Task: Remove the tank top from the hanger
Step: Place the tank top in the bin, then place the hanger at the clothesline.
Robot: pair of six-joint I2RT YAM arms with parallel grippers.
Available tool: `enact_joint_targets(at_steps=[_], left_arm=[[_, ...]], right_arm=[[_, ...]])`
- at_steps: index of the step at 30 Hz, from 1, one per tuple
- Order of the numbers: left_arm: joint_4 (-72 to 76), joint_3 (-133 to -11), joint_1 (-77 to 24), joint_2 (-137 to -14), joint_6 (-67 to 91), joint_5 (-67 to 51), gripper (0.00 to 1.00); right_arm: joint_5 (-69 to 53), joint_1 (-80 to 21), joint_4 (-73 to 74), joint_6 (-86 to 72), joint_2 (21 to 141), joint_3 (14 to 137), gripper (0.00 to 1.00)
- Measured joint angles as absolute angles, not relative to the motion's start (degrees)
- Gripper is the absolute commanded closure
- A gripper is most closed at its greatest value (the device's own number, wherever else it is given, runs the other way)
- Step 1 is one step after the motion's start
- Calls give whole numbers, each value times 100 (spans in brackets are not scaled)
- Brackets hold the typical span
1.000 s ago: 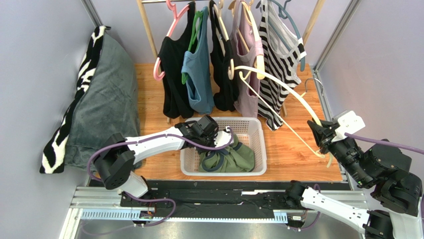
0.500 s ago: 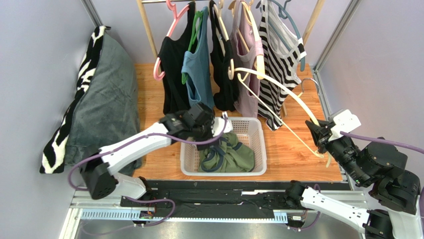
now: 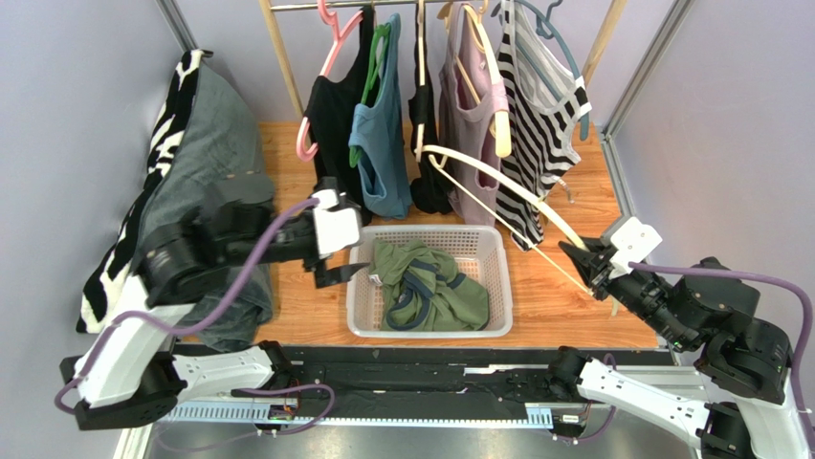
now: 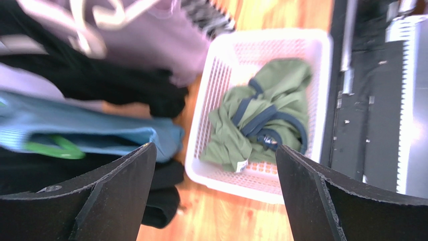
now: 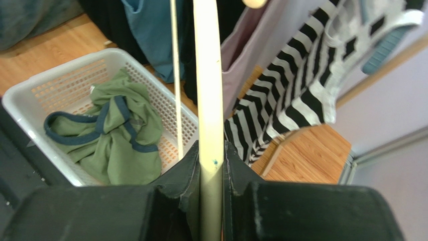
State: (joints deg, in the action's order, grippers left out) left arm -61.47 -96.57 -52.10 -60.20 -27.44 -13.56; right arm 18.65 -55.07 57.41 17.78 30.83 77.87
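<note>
The green tank top (image 3: 426,287) with navy trim lies crumpled in the white basket (image 3: 497,287), off the hanger. It also shows in the wrist views as the tank top (image 4: 261,120) and the tank top (image 5: 115,140). My left gripper (image 3: 337,266) hangs open just left of the basket and above its rim, nothing between its fingers (image 4: 105,201). My right gripper (image 3: 585,263) is shut on one end of the bare cream hanger (image 3: 497,186), which slants up toward the rack. The hanger's arm (image 5: 208,75) runs straight between the right jaws.
A rack at the back holds several garments on hangers: black (image 3: 335,124), blue (image 3: 383,143), lilac (image 3: 469,143) and striped (image 3: 536,115). A grey and zebra-print cushion (image 3: 201,163) leans on the left wall. The basket's rim (image 4: 251,188) is well below my left fingers.
My left gripper opened and let the tank top drop into the basket, then drew up and back to the left. My right gripper carried the hanger slightly left.
</note>
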Motion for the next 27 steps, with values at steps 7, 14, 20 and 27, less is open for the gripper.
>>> enact_joint_targets(at_steps=[7, 14, 20, 27], left_arm=[[-6735, -10206, -5210, -5728, -3120, -2355, 2], [-6840, -10204, -5210, -6088, -3120, -2593, 2], [-6816, -10005, -5210, -6211, -3103, -2606, 1], [-6796, -10003, -5210, -6252, -3076, -2655, 1]], right_arm=[[751, -5485, 5618, 2318, 3105, 7642, 100], [703, -5494, 5981, 2383, 3162, 7773, 100], [1625, -5443, 5892, 1885, 2067, 7644, 100], [1977, -5133, 5614, 1691, 1557, 7679, 100]])
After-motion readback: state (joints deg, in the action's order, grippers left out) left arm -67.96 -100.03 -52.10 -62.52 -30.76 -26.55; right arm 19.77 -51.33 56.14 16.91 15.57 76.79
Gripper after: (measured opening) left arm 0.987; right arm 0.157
